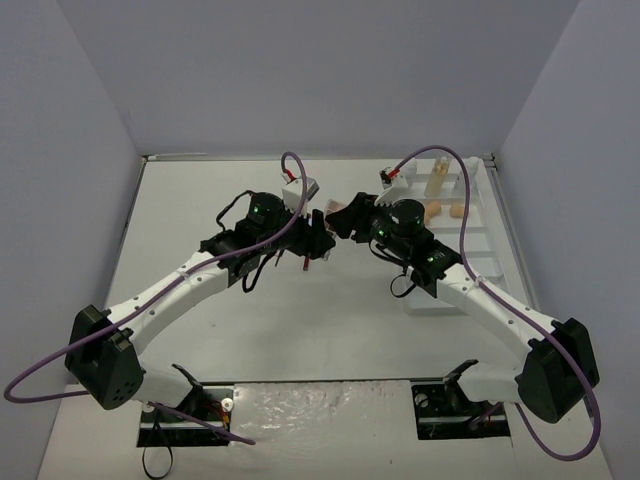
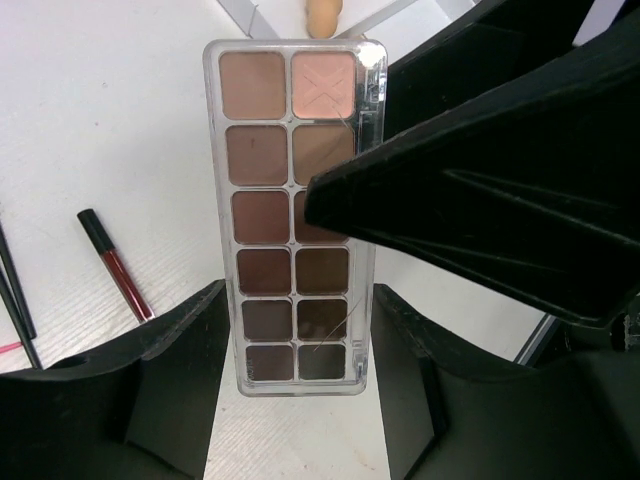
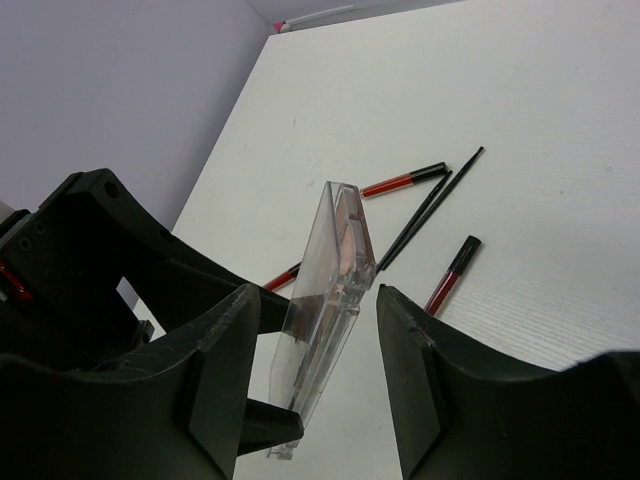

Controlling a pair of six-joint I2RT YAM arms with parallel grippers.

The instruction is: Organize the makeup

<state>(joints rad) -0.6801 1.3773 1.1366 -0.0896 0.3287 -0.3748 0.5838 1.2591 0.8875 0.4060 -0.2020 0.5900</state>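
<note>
My left claw is clamped across one short end of the eyeshadow palette. It holds the palette up off the worktop near the middle, left of the white tray. My right claw is partly open, one finger on each face of the palette, with a gap showing. Lip tubes and thin brushes lie on the worktop below.

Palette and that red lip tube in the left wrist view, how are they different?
The palette is wide and flat, with brown squares; the lip tube is thin, red with a black cap. The palette is held up off the table by the left tool; the lip tube lies on the table, untouched. Both are long makeup pieces.
</note>
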